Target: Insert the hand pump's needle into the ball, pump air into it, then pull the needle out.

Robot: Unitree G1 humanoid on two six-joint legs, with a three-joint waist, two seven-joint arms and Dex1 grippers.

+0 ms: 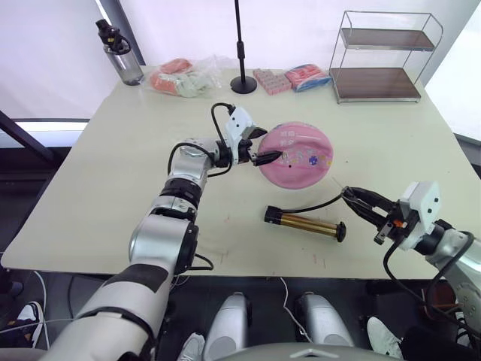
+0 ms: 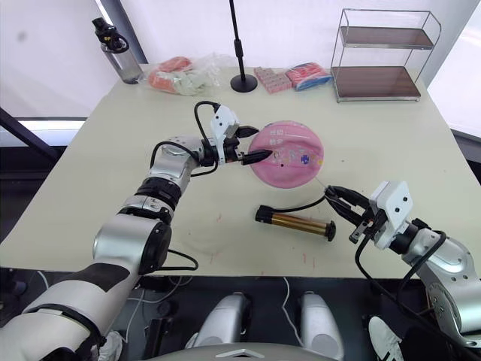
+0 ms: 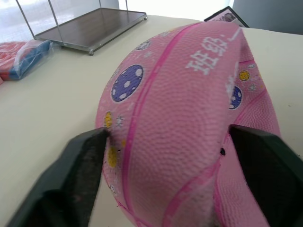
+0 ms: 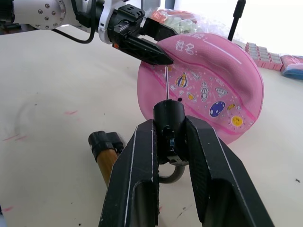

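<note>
Left end effector [image 1: 264, 154] is closing on the tilted, deflated ball [image 1: 301, 154]. Your right end effector [image 4: 166, 142] grasps the needle [image 4: 166, 82], aimed near the ball's valve hole. Hand pump [image 1: 304, 222] lies between them. Risks: you miss the valve, bend the needle; soft ball folds away. Cream worktop [image 1: 113, 165]; wire shelf [image 1: 379, 56] beyond the right end effector.

I see bare table [image 1: 113, 173] open between my right gripper [image 1: 359, 200] and the ball [image 1: 301, 154] at its 11 o'clock, with only the pump [image 1: 304, 222] lying at its 9 o'clock and my left gripper [image 1: 264, 158] closing on the ball's far-left edge.
</note>
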